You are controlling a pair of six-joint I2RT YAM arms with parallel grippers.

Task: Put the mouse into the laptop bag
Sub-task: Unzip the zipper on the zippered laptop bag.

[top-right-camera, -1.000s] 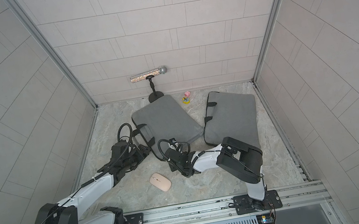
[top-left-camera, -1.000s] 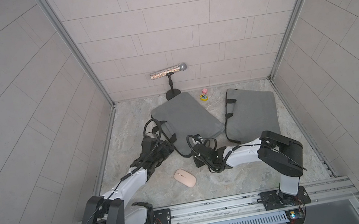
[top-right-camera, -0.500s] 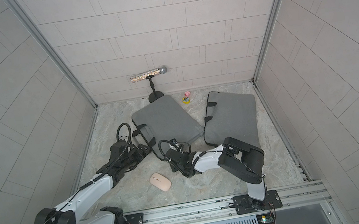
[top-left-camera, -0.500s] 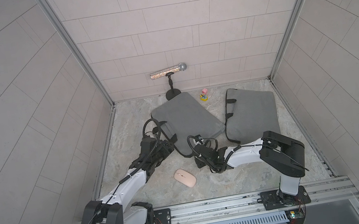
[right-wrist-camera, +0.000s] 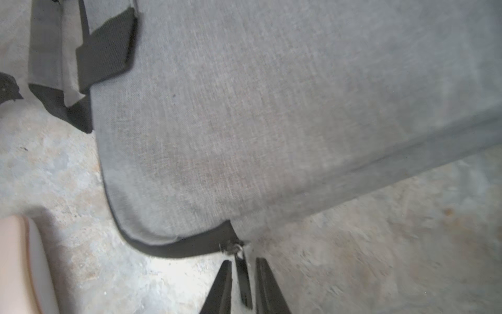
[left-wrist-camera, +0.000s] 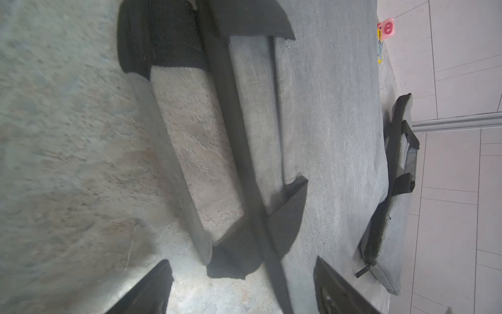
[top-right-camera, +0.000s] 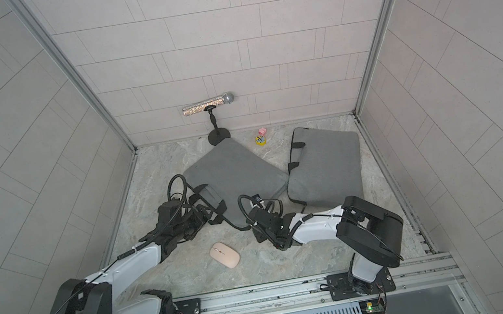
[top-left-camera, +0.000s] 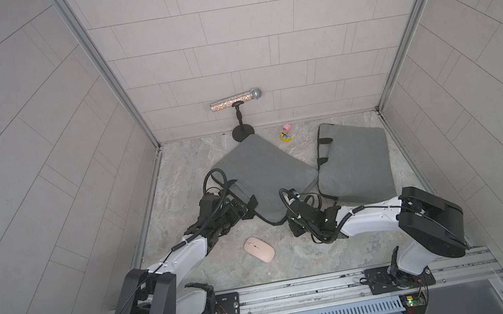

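The pink mouse (top-left-camera: 259,249) (top-right-camera: 224,254) lies on the stone floor between my two arms; its edge shows in the right wrist view (right-wrist-camera: 16,266). The grey laptop bag (top-left-camera: 262,169) (top-right-camera: 228,171) lies flat behind it. My left gripper (top-left-camera: 242,212) (left-wrist-camera: 241,261) is open wide at the bag's handle side, with the black strap (left-wrist-camera: 244,163) running between its fingers. My right gripper (top-left-camera: 289,223) (right-wrist-camera: 243,261) is at the bag's near corner. Its jaws stand narrowly apart, and the black zipper pull (right-wrist-camera: 243,282) lies loose between them.
A second grey bag (top-left-camera: 355,162) lies to the right, touching the first. A glittery microphone (top-left-camera: 236,100) on a black stand and a small pink-and-yellow toy (top-left-camera: 285,133) stand by the back wall. Tiled walls close in three sides; a metal rail (top-left-camera: 298,288) runs along the front.
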